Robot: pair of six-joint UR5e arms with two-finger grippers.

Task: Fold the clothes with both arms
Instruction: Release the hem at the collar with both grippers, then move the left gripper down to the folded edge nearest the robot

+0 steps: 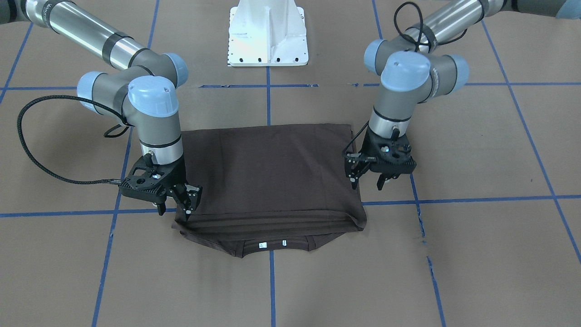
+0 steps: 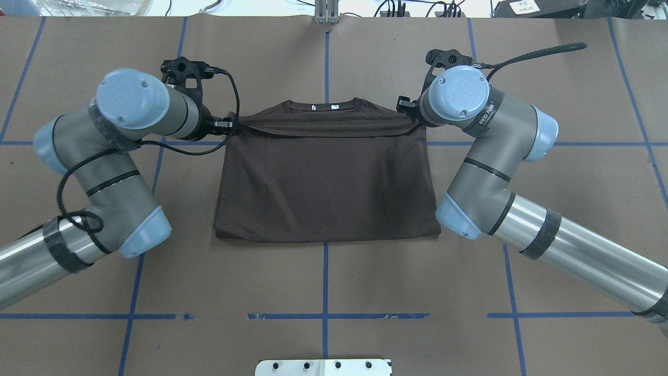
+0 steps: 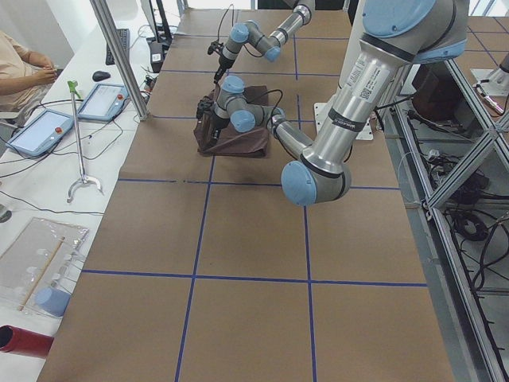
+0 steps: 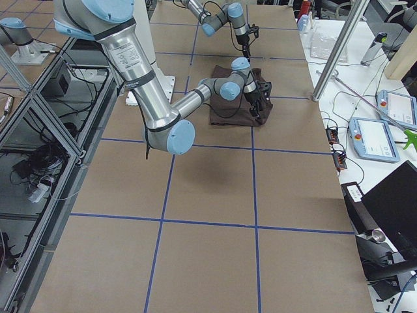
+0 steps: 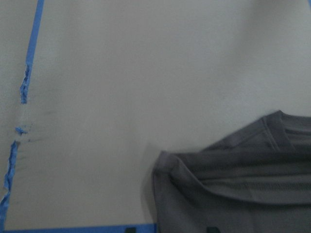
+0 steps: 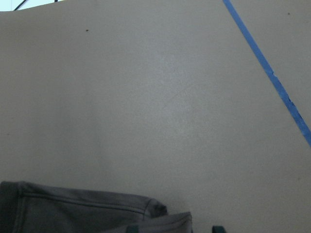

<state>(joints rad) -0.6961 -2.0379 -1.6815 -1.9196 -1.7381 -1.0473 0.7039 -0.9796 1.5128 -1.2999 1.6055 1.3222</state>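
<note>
Your left gripper (image 1: 367, 180) and right gripper (image 1: 176, 205) are both spread apart, one at each side of the folded brown T-shirt (image 1: 268, 172) on the tabletop (image 1: 476, 254).

t-shirt (image 1: 272, 168) flat on table (image 1: 476, 254), collar away from robot; left gripper (image 1: 367, 180) at its left edge, right gripper (image 1: 174, 208) opposite.

brown table (image 1: 490, 141), blue tape grid (image 1: 476, 198); folded dark brown t-shirt (image 1: 272, 172) flat on it; white pedestal (image 1: 268, 38).
</note>
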